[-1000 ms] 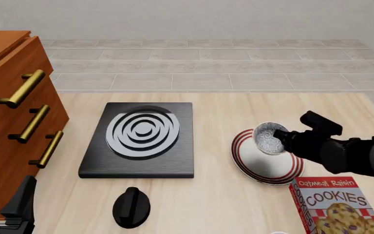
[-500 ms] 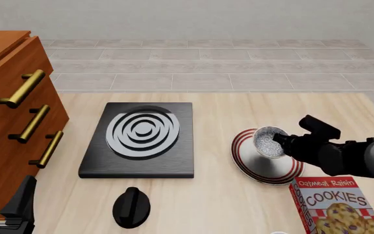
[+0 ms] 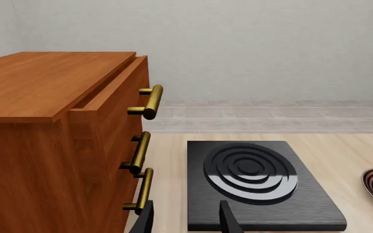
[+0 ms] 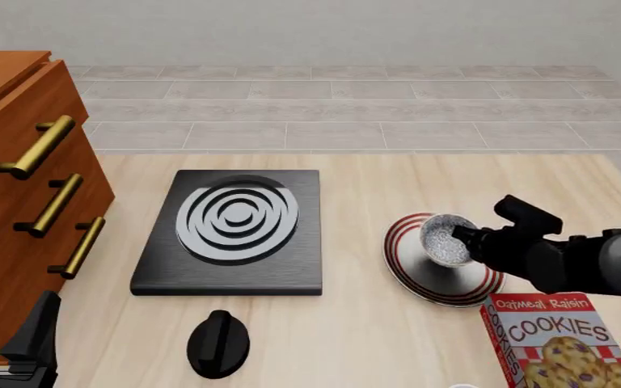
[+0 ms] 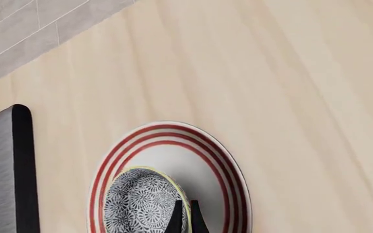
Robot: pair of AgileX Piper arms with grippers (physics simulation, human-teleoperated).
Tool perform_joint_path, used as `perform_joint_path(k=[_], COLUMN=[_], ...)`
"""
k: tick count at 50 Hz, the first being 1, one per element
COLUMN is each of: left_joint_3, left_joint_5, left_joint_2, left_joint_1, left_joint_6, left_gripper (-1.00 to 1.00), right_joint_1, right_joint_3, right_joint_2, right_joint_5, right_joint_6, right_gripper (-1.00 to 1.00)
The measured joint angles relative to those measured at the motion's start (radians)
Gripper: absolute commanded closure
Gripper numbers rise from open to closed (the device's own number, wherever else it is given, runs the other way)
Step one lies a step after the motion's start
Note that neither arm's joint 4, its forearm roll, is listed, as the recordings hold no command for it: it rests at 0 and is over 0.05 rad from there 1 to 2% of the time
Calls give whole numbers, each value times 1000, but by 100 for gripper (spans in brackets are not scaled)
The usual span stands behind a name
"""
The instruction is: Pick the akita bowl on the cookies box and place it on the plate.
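Akita bowl [image 4: 446, 240] hangs directly over plate [image 4: 419, 279] centre; right gripper [image 5: 185, 217] pinches its rim nearly closed, so move is straight down. Left gripper [image 3: 185, 219] open, empty, far.

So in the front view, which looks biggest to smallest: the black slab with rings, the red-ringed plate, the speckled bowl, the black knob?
1. Black slab with white rings
2. White plate with red rings
3. Black round knob
4. Blue-and-white speckled bowl
The knob sits nearer the camera, so the last two are uncertain.
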Motion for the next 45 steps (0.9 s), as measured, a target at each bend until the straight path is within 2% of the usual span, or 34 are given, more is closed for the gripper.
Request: perform_joint_path(k=[45], left_joint_3=[0], left_joint_5=[0], left_joint_2=[0], left_joint_1=[0], left_joint_6=[0], left_gripper=[-100], right_joint_1=[-7], right_joint_3=[-13], right_joint_2=[57], right_joint_5=[-30], right_joint_6=[-6], right_gripper=[100])
